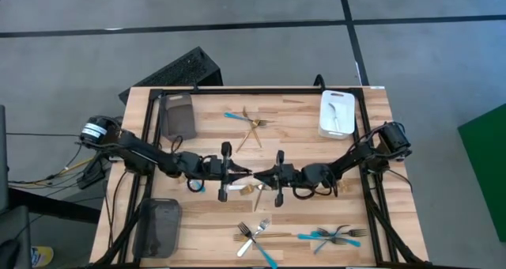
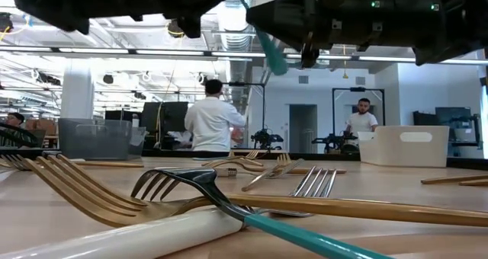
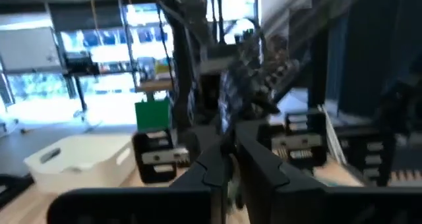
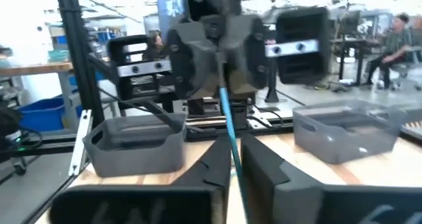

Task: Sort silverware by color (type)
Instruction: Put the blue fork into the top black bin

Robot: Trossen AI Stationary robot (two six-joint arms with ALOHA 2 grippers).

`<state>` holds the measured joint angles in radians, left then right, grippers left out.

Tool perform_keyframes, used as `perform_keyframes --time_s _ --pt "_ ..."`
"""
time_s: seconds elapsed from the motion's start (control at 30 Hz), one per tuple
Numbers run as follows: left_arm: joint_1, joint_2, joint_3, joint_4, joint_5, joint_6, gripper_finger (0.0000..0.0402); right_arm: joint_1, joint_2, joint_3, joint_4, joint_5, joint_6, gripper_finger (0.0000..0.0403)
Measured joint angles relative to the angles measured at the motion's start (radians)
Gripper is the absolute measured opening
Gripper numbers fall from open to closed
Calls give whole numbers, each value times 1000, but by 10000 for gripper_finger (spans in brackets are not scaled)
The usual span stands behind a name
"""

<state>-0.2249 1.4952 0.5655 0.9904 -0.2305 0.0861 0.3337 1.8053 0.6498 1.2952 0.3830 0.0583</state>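
Note:
Both grippers meet nose to nose above the middle of the table, my left gripper (image 1: 239,172) and my right gripper (image 1: 265,174). Between them is a turquoise-handled utensil (image 4: 226,122), lifted clear; its handle (image 2: 271,53) slants down in the low view. Only my left gripper is shut on it. Other silverware lies flat on the table: gold forks with one turquoise piece (image 1: 250,123) at the far middle, a mixed pile (image 1: 257,237) at the near middle, turquoise and silver forks (image 1: 332,236) at the near right, and a few pieces (image 1: 254,191) under the grippers. My left gripper (image 3: 227,174) comes level from the table's left and is shut on one end of the utensil; its own fingers hide the contact, and only a greenish strip (image 3: 231,191) shows between them. My right gripper (image 4: 234,168) comes level from the table's right and has the turquoise handle (image 4: 231,145) loose between its two slightly open fingers, the fingers lying along it. The utensil is clear of the table.
A grey tray (image 1: 178,115) stands at the far left corner, a dark tray (image 1: 158,225) at the near left, and a white tray (image 1: 335,115) holding a silver piece at the far right. Bare wood lies between the piles. People stand in the room beyond.

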Motion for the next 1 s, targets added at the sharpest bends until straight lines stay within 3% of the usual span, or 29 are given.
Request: perform_keyframes --time_s 0.1,0.27,0.37,0.5,0.7,1.0 --pt "6 -124 0 -229 -139 18 3 3 0 0 -8 9 50 91" --pt "69 -381 116 -883 -312 -114 0 12 -2 0 -106 -8 133 131" --pt "159 -475 189 -1262 -404 -250 0 14 -2 0 -147 -10 182 140" --pt "312 -578 238 -1557 -444 -382 0 16 -1 0 -184 -22 235 141" --pt "575 -668 215 -1698 -301 -489 0 28 -1 0 -203 -19 240 133" --pt "803 -677 84 -1710 -252 -647 19 27 -1 0 -262 -13 267 141"
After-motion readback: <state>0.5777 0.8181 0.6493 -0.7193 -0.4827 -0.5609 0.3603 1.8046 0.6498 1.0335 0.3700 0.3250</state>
